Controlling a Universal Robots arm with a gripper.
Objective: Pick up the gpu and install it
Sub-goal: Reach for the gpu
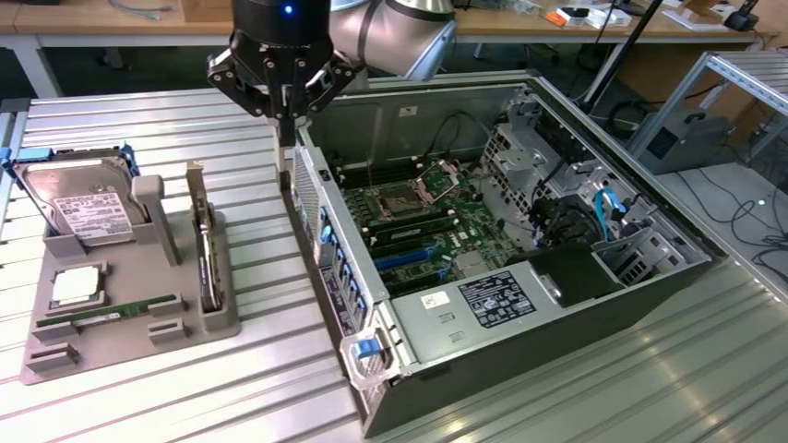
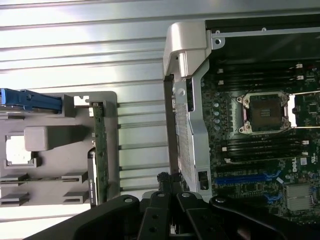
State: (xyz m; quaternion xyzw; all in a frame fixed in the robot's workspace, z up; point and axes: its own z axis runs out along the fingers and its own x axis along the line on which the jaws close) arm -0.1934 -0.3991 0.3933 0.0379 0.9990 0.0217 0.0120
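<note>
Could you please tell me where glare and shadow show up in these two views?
Exterior view: bright reflections streak the ribbed table, while the interior of the computer case sits dimmer. Wrist view: glare washes out the table's ribs and the case's pale corner, and the gripper reads as a dark, unlit silhouette.

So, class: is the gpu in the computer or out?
Out: the gpu stands on edge in the grey tray beside the case.

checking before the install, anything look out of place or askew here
Nothing stands out. The gpu stands on edge in its gray tray slot, and the open computer case lies flat beside it.
</note>
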